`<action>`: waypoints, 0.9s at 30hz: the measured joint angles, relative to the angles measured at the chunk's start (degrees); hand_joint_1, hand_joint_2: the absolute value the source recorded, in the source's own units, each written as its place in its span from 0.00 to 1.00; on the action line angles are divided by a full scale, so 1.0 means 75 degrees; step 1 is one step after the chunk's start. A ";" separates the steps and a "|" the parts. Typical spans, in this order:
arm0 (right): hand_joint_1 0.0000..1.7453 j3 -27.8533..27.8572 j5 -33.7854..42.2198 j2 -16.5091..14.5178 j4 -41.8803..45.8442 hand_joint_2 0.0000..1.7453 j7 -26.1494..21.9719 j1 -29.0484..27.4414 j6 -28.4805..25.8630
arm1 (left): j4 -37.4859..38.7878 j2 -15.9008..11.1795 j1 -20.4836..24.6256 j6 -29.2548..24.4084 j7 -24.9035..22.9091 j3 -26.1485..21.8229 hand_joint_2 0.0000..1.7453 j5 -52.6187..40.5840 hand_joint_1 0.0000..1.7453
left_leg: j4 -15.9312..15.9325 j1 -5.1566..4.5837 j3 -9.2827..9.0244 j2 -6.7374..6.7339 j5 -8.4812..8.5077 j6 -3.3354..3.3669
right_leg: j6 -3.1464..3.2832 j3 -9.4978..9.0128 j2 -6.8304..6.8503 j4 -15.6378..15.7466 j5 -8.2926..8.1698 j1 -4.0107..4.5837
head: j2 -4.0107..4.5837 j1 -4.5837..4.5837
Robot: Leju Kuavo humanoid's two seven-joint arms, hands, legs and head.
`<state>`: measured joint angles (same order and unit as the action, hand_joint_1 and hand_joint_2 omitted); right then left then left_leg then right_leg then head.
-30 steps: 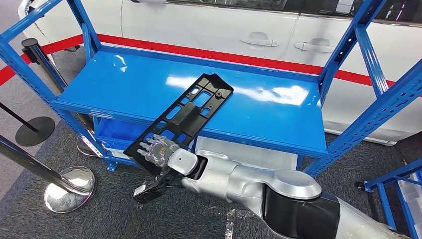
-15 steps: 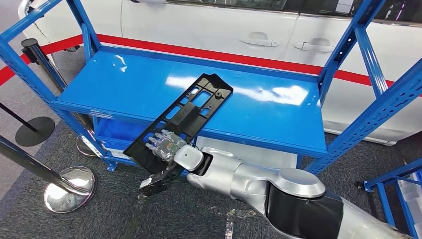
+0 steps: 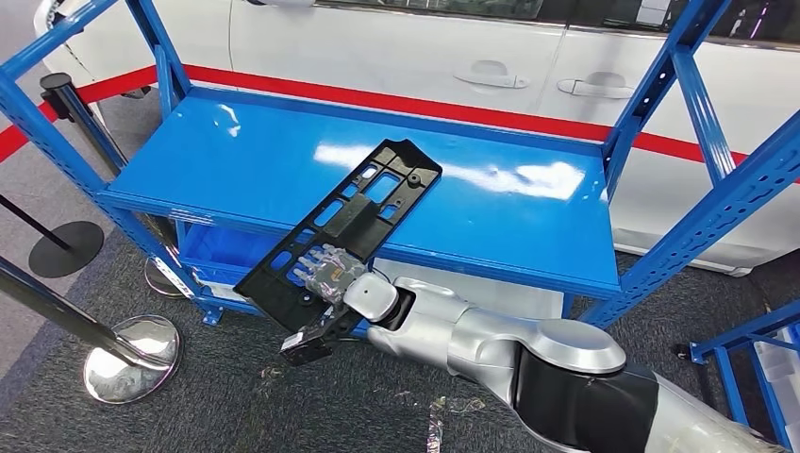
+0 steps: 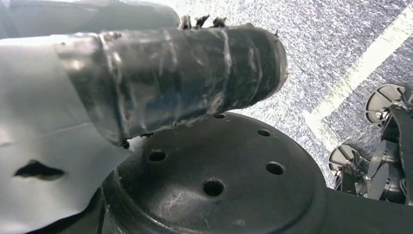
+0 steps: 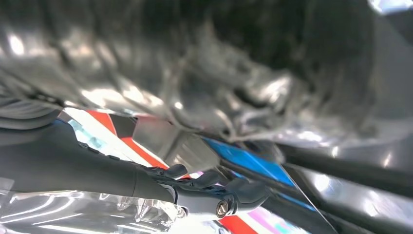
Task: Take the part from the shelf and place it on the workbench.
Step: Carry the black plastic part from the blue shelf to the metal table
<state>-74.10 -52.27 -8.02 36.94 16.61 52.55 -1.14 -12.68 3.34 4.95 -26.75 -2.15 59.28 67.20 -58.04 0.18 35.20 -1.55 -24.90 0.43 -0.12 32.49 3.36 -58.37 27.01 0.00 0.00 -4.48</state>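
While the part overhangs the shelf edge: grasp stage, lift not yet begun, by my reading.

Part: long black plastic panel with slots, lying diagonally; far end rests on the blue shelf, near end juts out past the front edge, unsupported.

Right hand: above the overhanging near end, fingers reaching over the panel's upper face. The hand is open, not yet gripping the panel; the thumb side is hidden. Right wrist view is blurred; dark fingers lie along a dark edge, no clearer.

Left hand: left wrist view looks down at the floor past dark body parts; finger state cannot be told.

Workbench: not identifiable from this position.

How to do it well: confirm a firm hold before pulling, since the grip will sit at 1 end and the long panel will lever against the fingers. Lift the near end slightly, then draw the panel straight out along its own length so the far end slides off the shelf without catching the blue upright.

Risk: panel twisting or slipping from an end grip.

Surroundings: white car behind the rack, barrier post bases on the grey floor.
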 joint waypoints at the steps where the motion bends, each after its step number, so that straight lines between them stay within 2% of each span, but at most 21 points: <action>1: 0.00 0.0002 -0.0004 0.0019 0.0000 0.00 0.0004 -0.0010 0.0009 | 0.0000 0.0000 -0.0001 0.0000 0.0008 0.0000 0.00 -0.0004 0.00 | 0.0000 0.0000 0.0000 0.0000 0.0000 0.0000 | 0.0000 0.0000 -0.0001 0.0000 0.0000 0.0000 | 0.0000 0.0000; 16: 0.00 0.0146 -0.0047 0.0410 -0.0001 0.00 0.0391 -0.0047 0.0206 | 0.0000 0.0000 -0.0031 -0.0098 0.0012 0.0000 0.00 0.0010 0.00 | -0.0001 0.0000 -0.0004 0.0000 0.0000 0.0000 | 0.0000 -0.0003 0.0000 0.0000 -0.0001 -0.0001 | 0.0000 0.0000; 27: 0.00 0.0197 0.0012 0.0599 0.0072 0.00 0.0411 -0.0070 0.0240 | 0.0000 -0.0001 -0.0032 -0.0084 0.0194 0.0000 0.00 0.0025 0.00 | -0.0002 0.0000 -0.0006 -0.0001 0.0000 0.0000 | 0.0000 -0.0005 0.0000 0.0000 -0.0001 0.0000 | 0.0000 0.0000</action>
<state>-72.63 -52.17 -3.52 37.48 19.69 52.03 0.66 -12.68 3.33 4.70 -27.38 -0.69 59.28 67.39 -58.06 0.18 35.16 -1.55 -24.89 0.43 -0.12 32.45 3.36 -58.38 27.00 -0.01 0.00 -4.48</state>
